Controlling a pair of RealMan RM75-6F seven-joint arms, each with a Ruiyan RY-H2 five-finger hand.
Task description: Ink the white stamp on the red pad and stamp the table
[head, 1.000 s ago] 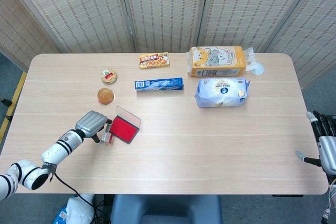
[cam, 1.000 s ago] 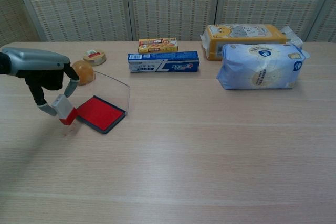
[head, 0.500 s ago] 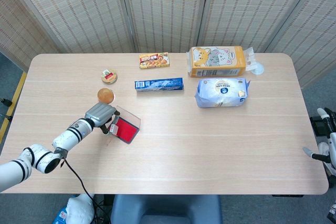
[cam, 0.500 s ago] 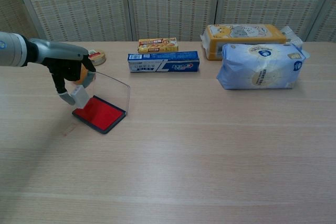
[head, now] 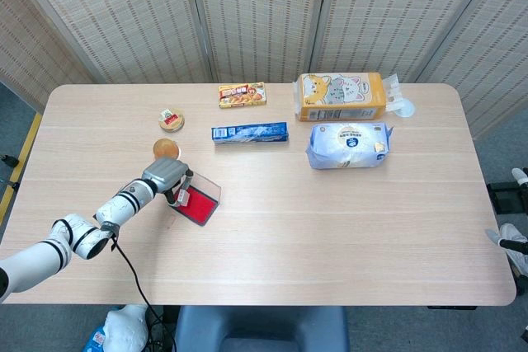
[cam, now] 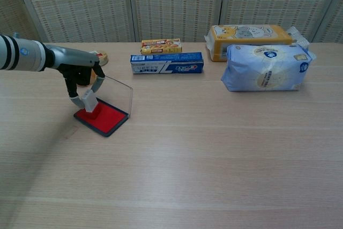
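Left hand (cam: 80, 76): grasps the white stamp (cam: 89, 102), fingers pinched round its body.
White stamp: tilted, its red base on the red pad (cam: 103, 117).
Red pad: on the table (cam: 214, 154), clear lid (cam: 119, 94) raised at its 1 o'clock.
Right hand (head: 513, 241): only partly seen at the frame's 3 o'clock edge; state cannot be told.
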